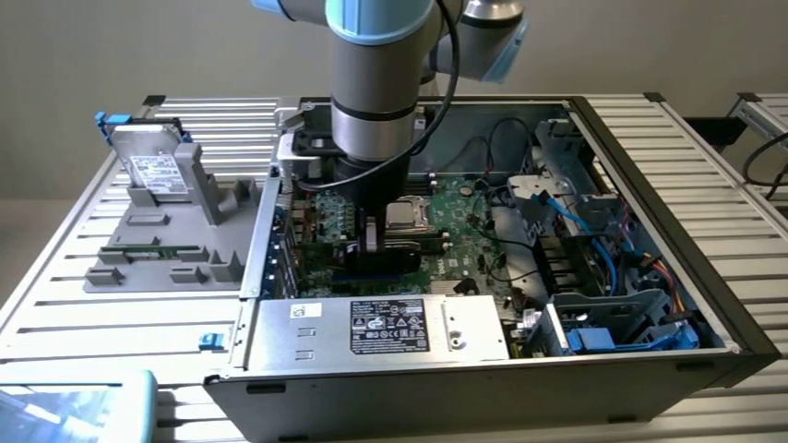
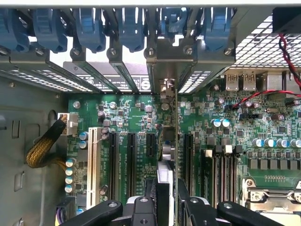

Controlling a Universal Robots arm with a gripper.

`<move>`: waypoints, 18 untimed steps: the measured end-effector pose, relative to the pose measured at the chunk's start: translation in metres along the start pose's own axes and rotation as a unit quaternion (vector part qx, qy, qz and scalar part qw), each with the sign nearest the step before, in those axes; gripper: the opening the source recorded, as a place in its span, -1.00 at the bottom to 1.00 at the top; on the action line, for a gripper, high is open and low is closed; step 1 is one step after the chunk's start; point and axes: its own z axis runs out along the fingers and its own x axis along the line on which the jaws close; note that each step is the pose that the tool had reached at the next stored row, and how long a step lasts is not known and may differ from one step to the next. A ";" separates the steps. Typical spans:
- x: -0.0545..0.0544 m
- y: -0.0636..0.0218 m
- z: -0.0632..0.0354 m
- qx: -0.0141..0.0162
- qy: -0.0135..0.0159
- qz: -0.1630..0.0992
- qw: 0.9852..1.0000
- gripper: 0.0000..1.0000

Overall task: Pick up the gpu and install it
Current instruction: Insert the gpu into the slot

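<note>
Wrist view: fingers (image 2: 165,200) grasp the gpu (image 2: 175,141) edge-on at frame centre, card held vertical over a motherboard (image 2: 122,110) slot, bracket end toward the rear slot covers (image 2: 117,75), presumably so its edge connector can seat.

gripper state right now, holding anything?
gripper: shut on the gpu, held on edge over the motherboard slots

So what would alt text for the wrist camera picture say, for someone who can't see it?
The robot's claw holds a thin gpu edge-on, standing upright over the expansion slots of a green motherboard inside an open computer case. A row of blue clips lines the case's rear slot brackets, and a braided yellow cable plugs in beside the slots.
</note>
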 end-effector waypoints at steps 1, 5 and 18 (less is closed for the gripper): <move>0.000 0.0002 0.0001 0.000 0.000 0.000 1.000 -0.44; 0.000 0.0009 0.0007 0.000 0.000 0.000 1.000 -0.44; 0.000 0.0008 0.0040 0.000 0.000 0.000 1.000 -0.44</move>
